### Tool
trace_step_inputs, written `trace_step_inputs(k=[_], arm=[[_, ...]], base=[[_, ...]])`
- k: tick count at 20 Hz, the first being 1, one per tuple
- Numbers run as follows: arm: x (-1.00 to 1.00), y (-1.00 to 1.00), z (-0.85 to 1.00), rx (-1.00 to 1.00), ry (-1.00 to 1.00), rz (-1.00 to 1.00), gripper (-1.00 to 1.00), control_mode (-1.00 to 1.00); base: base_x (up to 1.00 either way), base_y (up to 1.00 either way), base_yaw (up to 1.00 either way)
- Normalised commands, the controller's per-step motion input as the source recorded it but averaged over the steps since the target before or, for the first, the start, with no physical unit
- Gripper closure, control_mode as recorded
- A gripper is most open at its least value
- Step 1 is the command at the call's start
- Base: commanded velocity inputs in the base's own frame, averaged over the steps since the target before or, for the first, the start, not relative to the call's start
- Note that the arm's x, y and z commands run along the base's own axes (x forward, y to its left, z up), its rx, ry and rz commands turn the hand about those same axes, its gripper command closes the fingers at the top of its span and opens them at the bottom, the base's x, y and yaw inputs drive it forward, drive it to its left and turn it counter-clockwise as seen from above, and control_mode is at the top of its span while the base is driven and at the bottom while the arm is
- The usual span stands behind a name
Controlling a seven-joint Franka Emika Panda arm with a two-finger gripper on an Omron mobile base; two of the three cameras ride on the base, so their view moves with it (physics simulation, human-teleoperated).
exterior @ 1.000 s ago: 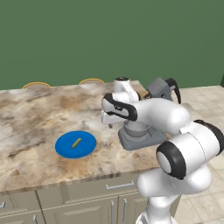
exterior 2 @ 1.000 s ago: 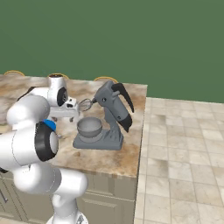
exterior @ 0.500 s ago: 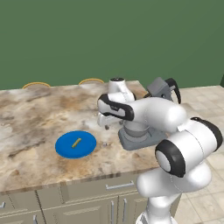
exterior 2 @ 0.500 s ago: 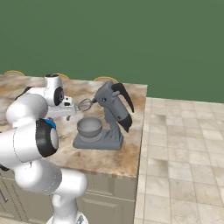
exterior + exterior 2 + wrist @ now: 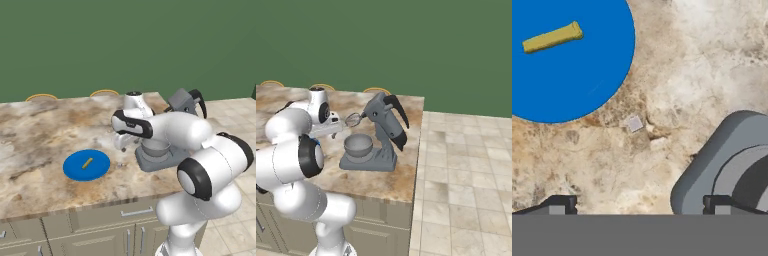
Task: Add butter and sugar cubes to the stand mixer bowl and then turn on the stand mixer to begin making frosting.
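Hand view: butter (image 5: pixel 553 37) lies on blue plate (image 5: pixel 587 85).

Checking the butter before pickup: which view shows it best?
The hand view: the butter lies large and unobstructed on the blue plate. The left base view shows it as a small yellow sliver on the plate.

No legible text, labels, brand marks, numbers or signs were found in any view. The stand mixer (image 5: pixel 378 132), the blue plate (image 5: pixel 86 164), the butter (image 5: pixel 553 37) and the table (image 5: pixel 35 135) carried plain, unmarked surfaces.
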Motion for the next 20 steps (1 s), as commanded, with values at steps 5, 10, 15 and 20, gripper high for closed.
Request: trace_step_inputs(k=[5,10,15,20], arm=[[0.0,0.06,-0.11,0.0,0.0,0.22,-1.0,-1.0],[0.0,0.2,-0.22,0.0,0.0,0.14,-1.0,-1.0],[0.0,0.18,-0.27,0.0,0.0,0.11,-1.0,-1.0],[0.1,0.0,-0.24,0.0,0.0,0.08,-1.0,-1.0]], base=[[0.0,0.0,0.0],[0.0,0.0,0.0],[0.0,0.0,0.0],[0.0,0.0,0.0]])
